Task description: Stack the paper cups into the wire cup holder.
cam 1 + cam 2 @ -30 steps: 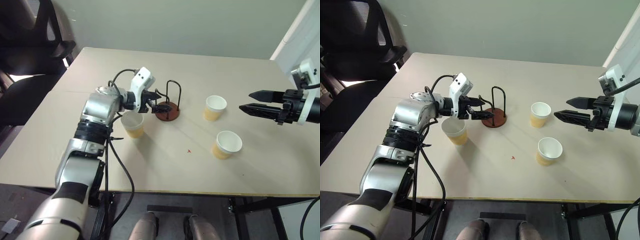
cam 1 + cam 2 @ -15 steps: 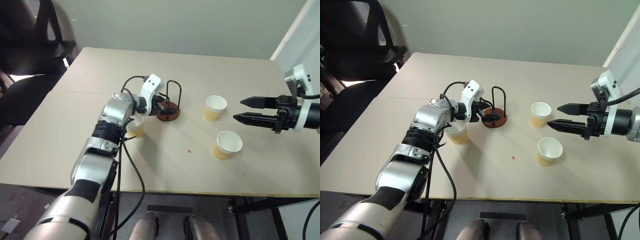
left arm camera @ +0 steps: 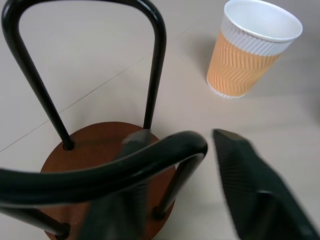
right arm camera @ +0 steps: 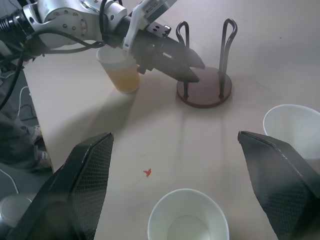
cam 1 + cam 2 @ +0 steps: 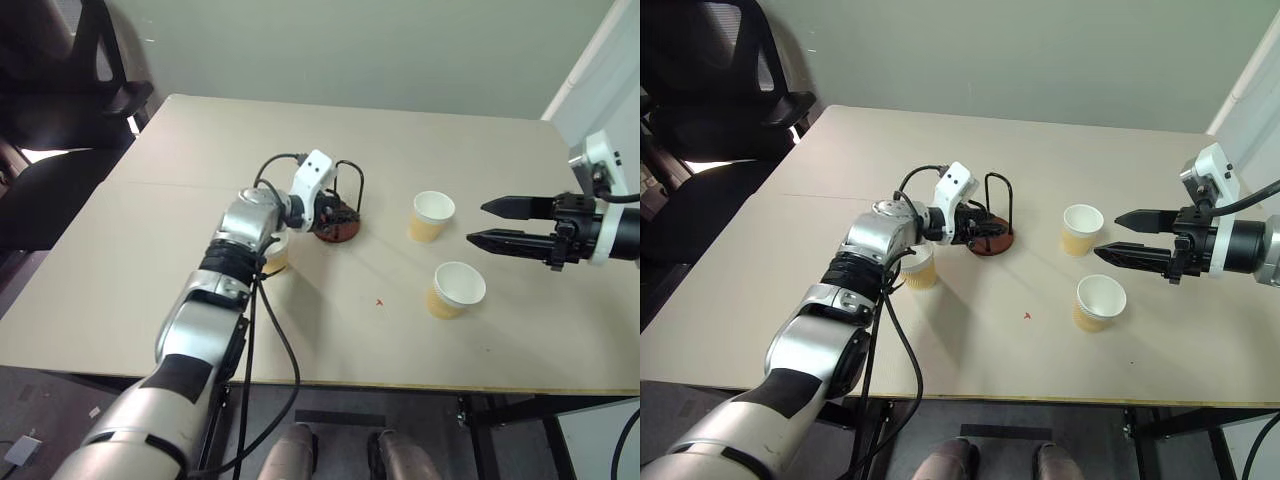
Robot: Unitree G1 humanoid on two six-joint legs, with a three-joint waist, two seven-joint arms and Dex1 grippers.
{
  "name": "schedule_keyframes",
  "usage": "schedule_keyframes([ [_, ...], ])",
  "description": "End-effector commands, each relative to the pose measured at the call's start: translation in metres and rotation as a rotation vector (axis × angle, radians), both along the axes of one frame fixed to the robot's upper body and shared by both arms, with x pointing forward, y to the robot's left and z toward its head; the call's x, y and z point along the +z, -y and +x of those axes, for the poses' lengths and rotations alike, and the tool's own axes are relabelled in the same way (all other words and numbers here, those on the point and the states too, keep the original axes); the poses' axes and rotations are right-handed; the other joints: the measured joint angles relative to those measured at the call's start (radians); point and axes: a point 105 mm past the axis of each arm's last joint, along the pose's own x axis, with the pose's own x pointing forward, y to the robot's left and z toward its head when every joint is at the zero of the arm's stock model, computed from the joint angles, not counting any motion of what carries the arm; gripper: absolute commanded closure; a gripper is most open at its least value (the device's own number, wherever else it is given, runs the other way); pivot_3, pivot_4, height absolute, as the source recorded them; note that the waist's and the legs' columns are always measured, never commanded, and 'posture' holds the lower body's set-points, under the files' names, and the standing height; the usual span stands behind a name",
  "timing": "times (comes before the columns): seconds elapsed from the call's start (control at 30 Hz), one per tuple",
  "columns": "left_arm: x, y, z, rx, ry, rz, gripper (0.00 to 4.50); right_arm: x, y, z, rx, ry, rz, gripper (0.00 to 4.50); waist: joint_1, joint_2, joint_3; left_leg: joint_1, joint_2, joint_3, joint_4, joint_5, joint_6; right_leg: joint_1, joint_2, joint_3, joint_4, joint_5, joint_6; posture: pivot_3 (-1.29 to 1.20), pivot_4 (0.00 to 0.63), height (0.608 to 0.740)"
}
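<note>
Reddish-brown wood makes the round base of the wire cup holder (image 5: 334,228), which stands upright near the middle of the desk (image 5: 450,150) with its 2 black wire loops rising from it. No cup sits inside it. My left tool (image 5: 985,228) reaches in at the holder; in the left wrist view 1 wire loop crosses in front of my fingers (image 3: 250,190), which sit on either side of a wire post. They look narrowed, but I cannot tell whether they actually clamp the wire.

3 paper cups stand upright on the desk, mouths up. 1 cup (image 5: 919,270) is just beside the holder on my left side, partly hidden under my left arm. The 2nd cup (image 5: 431,216) stands to the right of the holder, well apart from it. The 3rd cup (image 5: 454,289) is nearer to me than the 2nd and a little further right.

My right tool (image 5: 482,222) hovers above the desk to the right of those 2 cups, fingers spread wide and gripping nothing, pointing toward them.
</note>
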Motion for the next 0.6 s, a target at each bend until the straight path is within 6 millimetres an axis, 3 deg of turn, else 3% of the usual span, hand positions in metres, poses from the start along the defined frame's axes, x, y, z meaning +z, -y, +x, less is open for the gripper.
schedule_keyframes([
  [0.03,0.025,0.009,0.002,-0.028,0.077,-0.03,3.85,0.014,0.003,-0.005,-0.009,0.065,-0.002,0.36,0.0,0.0,0.0,0.0,0.0,0.0,0.0,0.0,0.0,0.0,0.0,0.0,0.0,0.0,0.0,0.0,0.15,0.74],
  [0.1,0.027,0.011,-0.001,-0.062,0.081,-0.033,4.47,0.014,0.003,-0.006,-0.012,0.063,-0.001,0.36,0.002,0.0,0.0,0.0,0.0,0.0,0.0,0.0,0.0,0.0,0.0,0.0,0.0,0.0,0.001,0.0,0.15,0.74],
  [0.33,0.047,0.013,-0.029,-0.334,0.093,-0.027,4.47,0.014,0.002,-0.01,-0.012,0.06,-0.008,0.36,0.003,0.0,0.0,0.0,-0.003,0.0,0.0,0.0,0.002,0.0,-0.002,0.001,0.0,-0.001,0.002,0.0,0.15,0.74],
  [0.47,0.061,0.013,-0.06,-0.565,0.09,-0.03,4.47,0.012,0.002,-0.018,-0.009,0.053,-0.023,0.36,0.005,0.0,0.0,-0.002,-0.004,-0.001,0.0,-0.001,0.002,0.0,-0.002,0.001,-0.001,-0.001,0.003,0.0,0.15,0.74],
  [0.6,0.062,0.011,-0.084,-0.729,0.074,0.012,4.47,0.012,0.006,-0.026,-0.019,0.041,-0.047,0.36,0.007,0.0,0.0,-0.003,-0.007,-0.001,0.001,-0.002,0.005,0.0,-0.006,0.0,-0.001,-0.003,0.006,0.0,0.15,0.74],
])
